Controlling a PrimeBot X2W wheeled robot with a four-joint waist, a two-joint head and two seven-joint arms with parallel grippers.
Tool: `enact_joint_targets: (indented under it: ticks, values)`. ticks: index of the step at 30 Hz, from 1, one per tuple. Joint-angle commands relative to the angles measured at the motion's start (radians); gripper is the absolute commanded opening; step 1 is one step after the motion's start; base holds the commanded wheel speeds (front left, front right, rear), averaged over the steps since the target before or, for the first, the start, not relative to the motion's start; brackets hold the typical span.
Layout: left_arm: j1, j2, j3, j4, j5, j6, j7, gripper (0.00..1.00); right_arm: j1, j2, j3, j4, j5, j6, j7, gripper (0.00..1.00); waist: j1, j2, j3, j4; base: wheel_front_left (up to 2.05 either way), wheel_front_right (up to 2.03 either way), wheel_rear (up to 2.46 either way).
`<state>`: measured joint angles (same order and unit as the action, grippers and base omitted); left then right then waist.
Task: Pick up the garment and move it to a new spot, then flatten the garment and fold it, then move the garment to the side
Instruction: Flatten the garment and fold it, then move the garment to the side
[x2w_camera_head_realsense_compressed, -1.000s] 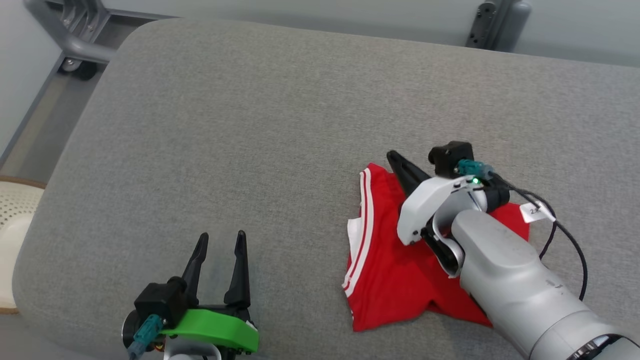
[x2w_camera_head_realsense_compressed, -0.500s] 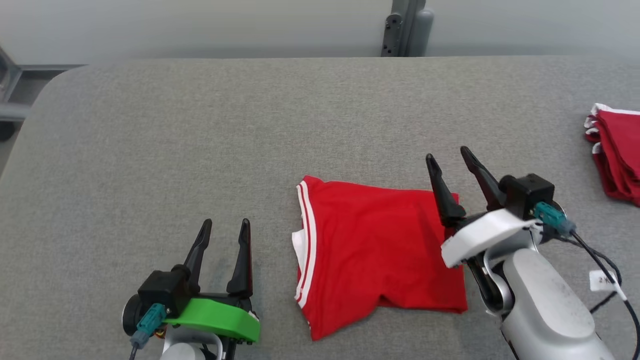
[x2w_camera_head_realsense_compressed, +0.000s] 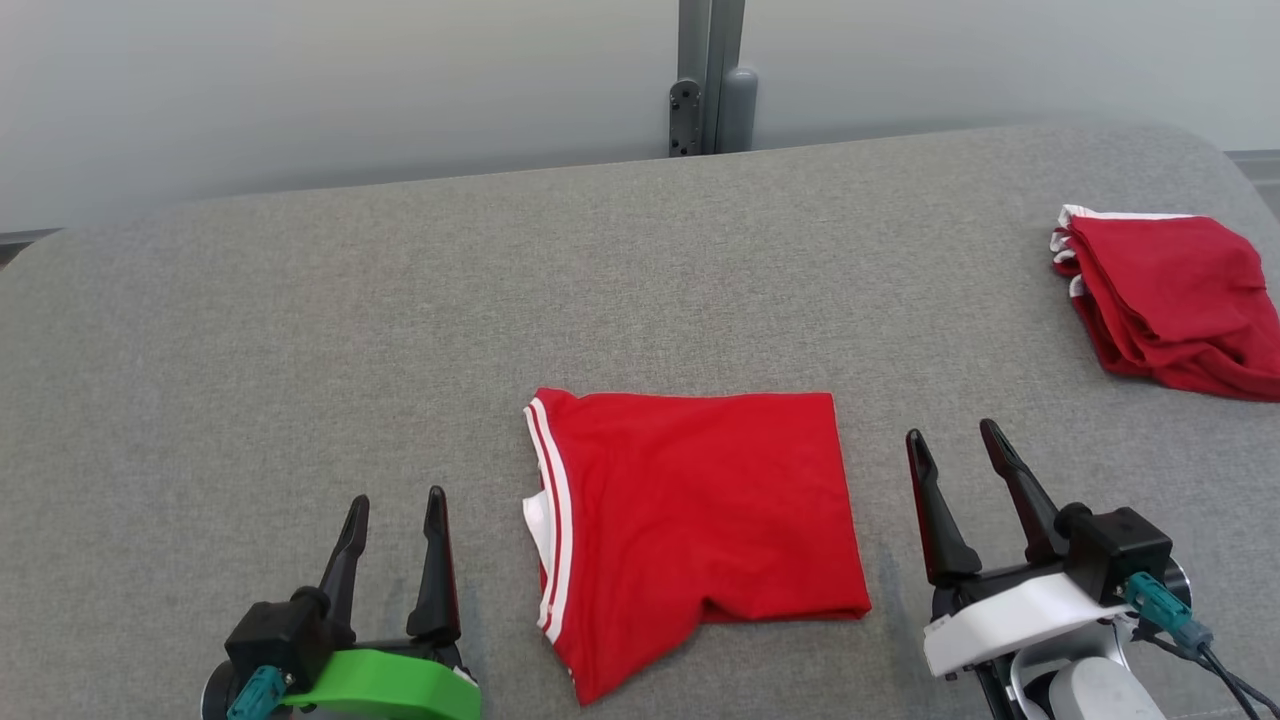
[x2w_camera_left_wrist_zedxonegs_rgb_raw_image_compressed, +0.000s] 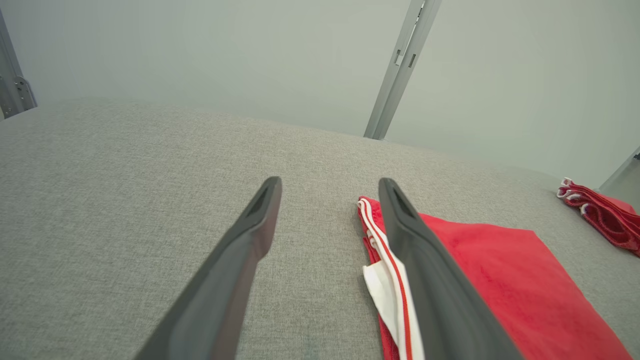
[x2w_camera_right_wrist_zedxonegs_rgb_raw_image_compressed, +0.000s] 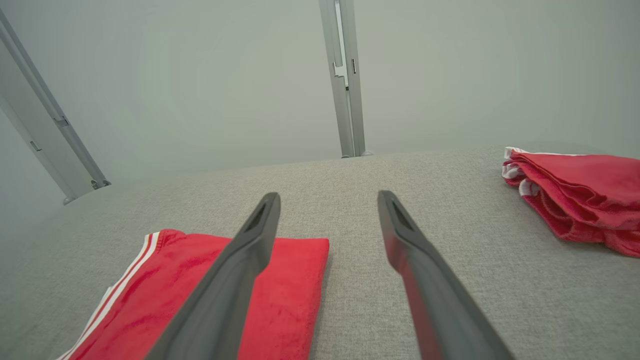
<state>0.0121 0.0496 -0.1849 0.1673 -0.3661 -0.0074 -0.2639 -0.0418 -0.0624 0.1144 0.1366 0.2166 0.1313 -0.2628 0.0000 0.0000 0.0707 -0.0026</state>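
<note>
The garment (x2w_camera_head_realsense_compressed: 700, 520) is red with white stripes along its left edge and lies folded into a rough rectangle on the grey padded table (x2w_camera_head_realsense_compressed: 400, 330). It also shows in the left wrist view as the garment (x2w_camera_left_wrist_zedxonegs_rgb_raw_image_compressed: 500, 280) and in the right wrist view as the garment (x2w_camera_right_wrist_zedxonegs_rgb_raw_image_compressed: 200, 290). My left gripper (x2w_camera_head_realsense_compressed: 397, 497) stands open near the front edge, left of the garment and apart from it. My right gripper (x2w_camera_head_realsense_compressed: 955, 433) is open too, just right of the garment, with nothing between its fingers.
A pile of other red clothes (x2w_camera_head_realsense_compressed: 1170, 300) lies at the table's far right, seen as well as the pile (x2w_camera_right_wrist_zedxonegs_rgb_raw_image_compressed: 580, 200) and the pile (x2w_camera_left_wrist_zedxonegs_rgb_raw_image_compressed: 600, 215). A grey metal post (x2w_camera_head_realsense_compressed: 705, 80) stands behind the table against a pale wall.
My right gripper has opened, let go of the garment and drawn back to its right side. The head camera turned right, bringing the red pile into view. The left gripper has stayed open.
</note>
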Motion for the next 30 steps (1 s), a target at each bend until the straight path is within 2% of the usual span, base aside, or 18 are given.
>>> enact_joint_targets:
  ticks: [1, 17, 25, 30]
  values:
    - [0.014, 0.003, 0.009, -0.005, -0.001, 0.006, 0.000, 1.00, 0.016, 0.003, -0.002, -0.012, -0.009, -0.001, -0.002, 1.00, 0.0000, 0.0000, -0.008, -0.011, 0.00, 0.00, 0.00]
    - [0.018, 0.002, 0.006, -0.015, -0.002, 0.009, 0.000, 1.00, 0.015, -0.002, -0.007, 0.008, -0.021, -0.001, 0.015, 1.00, 0.0000, 0.0000, -0.004, 0.008, 0.00, 0.00, 0.00]
    - [-0.002, 0.002, -0.006, -0.018, -0.009, 0.013, 0.000, 1.00, -0.032, -0.040, -0.008, 0.088, 0.021, -0.001, 0.164, 1.00, 0.0000, 0.0000, 0.025, 0.047, 0.00, 0.00, 0.00]
    - [-0.014, 0.002, -0.023, -0.018, -0.018, 0.017, 0.000, 1.00, -0.079, -0.052, 0.012, 0.174, 0.085, -0.001, 0.228, 1.00, 0.0000, 0.0000, 0.049, 0.086, 0.00, 0.00, 0.00]
